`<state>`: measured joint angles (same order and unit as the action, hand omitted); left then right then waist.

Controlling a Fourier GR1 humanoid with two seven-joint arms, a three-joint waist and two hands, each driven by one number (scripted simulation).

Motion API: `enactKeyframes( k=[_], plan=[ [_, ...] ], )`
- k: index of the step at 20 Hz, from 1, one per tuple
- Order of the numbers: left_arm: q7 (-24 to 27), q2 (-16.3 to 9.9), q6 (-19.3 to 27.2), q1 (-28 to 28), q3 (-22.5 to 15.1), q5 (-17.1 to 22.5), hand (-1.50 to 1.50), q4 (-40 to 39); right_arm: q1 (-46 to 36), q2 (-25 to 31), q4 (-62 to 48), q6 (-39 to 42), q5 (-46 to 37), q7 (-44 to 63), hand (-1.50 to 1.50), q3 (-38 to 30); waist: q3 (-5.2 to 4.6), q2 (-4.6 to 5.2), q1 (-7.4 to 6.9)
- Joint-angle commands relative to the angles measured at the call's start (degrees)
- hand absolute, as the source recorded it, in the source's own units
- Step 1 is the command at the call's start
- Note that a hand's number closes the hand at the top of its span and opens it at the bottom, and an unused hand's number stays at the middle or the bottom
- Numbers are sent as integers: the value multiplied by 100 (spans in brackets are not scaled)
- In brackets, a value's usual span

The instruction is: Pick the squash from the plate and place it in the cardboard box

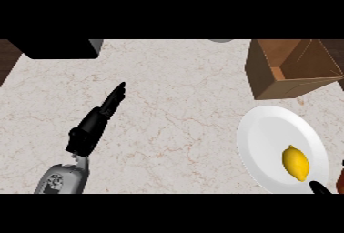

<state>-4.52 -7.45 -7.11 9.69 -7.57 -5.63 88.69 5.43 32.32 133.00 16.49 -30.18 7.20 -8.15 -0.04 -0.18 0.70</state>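
**Squash waits on the plate, right hand barely in view**

The pale marbled stone counter (168,136) carries an open brown cardboard box (295,68) at the far right. Just in front of it lies a round white plate (265,136), apart from the box. The small yellow oval squash (295,163) rests on the plate's near right part.

The likely trouble: the rounded squash may roll or skid across the smooth plate if fingers nudge it from one side, and a low carry could catch the box's wall.

The left hand (97,120) lies over the counter, well apart from the plate, fingers straight, holding nothing. Only a black tip of the right hand (318,187) shows just beside the squash; its state cannot be told.
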Motion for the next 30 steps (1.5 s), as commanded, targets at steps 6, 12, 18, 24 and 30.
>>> enactKeyframes(
  k=[6,12,18,24,30],
  plan=[
    [-255,-127,-362,293,291,253,0,126,-1506,317,-518,728,1201,1047,150,-1336,1,17,-80],
    [-118,37,-294,-158,168,36,0,210,-2300,305,-1290,760,827,1227,150,-970,3,18,-103],
    [-51,127,-277,134,162,-67,0,-41,-3635,460,-3184,588,736,978,150,-786,2,33,-157],
    [81,210,-164,-145,63,-278,0,232,-4208,178,-4194,-23,-65,650,150,-310,3,28,-149],
    [107,238,-290,51,93,-237,0,28,-4400,207,-5673,-671,-826,-300,150,-55,5,44,-162]
  ],
)
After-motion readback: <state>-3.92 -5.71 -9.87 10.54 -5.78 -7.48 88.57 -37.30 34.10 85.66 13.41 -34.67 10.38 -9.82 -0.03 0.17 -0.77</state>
